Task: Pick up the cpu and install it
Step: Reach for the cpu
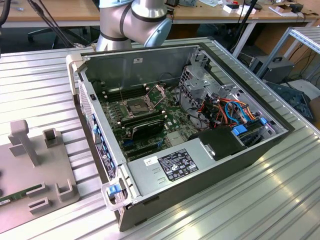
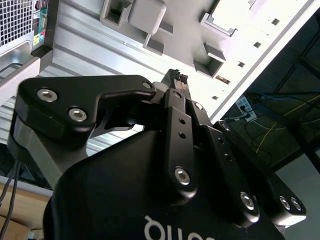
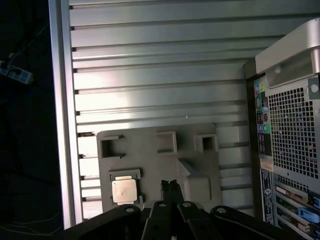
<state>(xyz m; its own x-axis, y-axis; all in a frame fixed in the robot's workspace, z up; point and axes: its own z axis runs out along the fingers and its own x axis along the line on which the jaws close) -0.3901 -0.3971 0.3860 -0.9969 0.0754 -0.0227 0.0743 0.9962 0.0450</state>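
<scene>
The cpu (image 3: pixel 122 190) is a small pale silver square lying flat in a pocket of the grey fixture plate (image 3: pixel 150 150). My gripper (image 3: pixel 170 187) hangs well above that plate with its two black fingers pressed together and nothing between them. Its tips sit off to one side of the cpu, toward the plate's upright post (image 3: pixel 192 175). The second wrist view shows the gripper (image 2: pixel 178 78) shut, with the plate (image 2: pixel 240 45) beyond it. In the exterior view, the dark square socket (image 1: pixel 136 105) on the motherboard has its hinged metal frame (image 1: pixel 156 93) raised.
The open computer case (image 1: pixel 200 165) lies on the ribbed aluminium table (image 1: pixel 280 200), its perforated rear panel (image 3: pixel 295 135) close to the fixture plate. The plate (image 1: pixel 30 200) holds a post (image 1: pixel 22 140) and several pockets. Memory sticks (image 1: pixel 142 120), cables (image 1: pixel 225 107) and a drive cage crowd the case.
</scene>
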